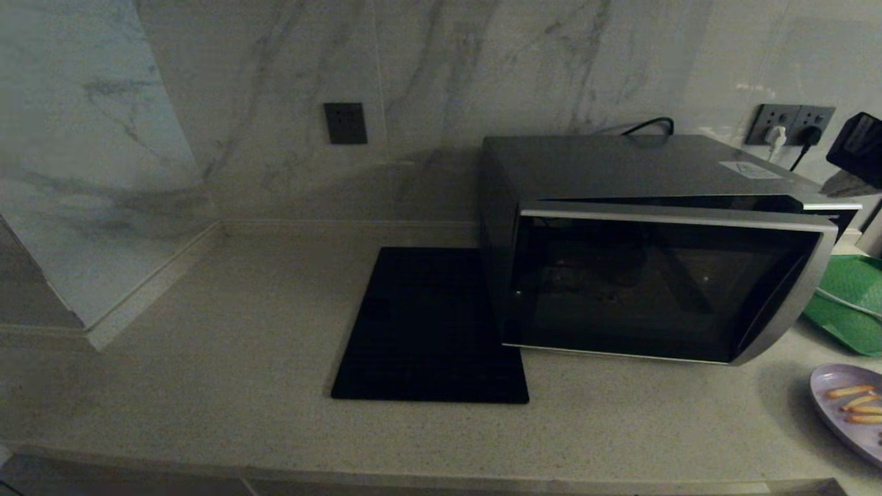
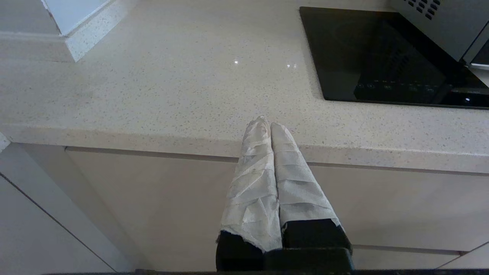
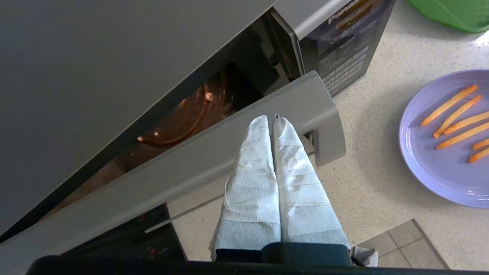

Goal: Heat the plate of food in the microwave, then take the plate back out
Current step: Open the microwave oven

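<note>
The grey-silver boxy microwave stood with its dark glass door partly open. The right gripper, jaws closed and empty, was at the door's free edge. The pale lilac round plate of food lay on the tabletop beside the microwave. The door should probably be swung wide first, well clear of the plate.

Free room and obstacles. The microwave door stands slightly ajar, leaving only a narrow gap into the cavity along its swinging edge. The right gripper, fingers together, hangs over the door's top edge. Open countertop lies left of the black mat; the plate of food and green tray occupy the right.
</note>
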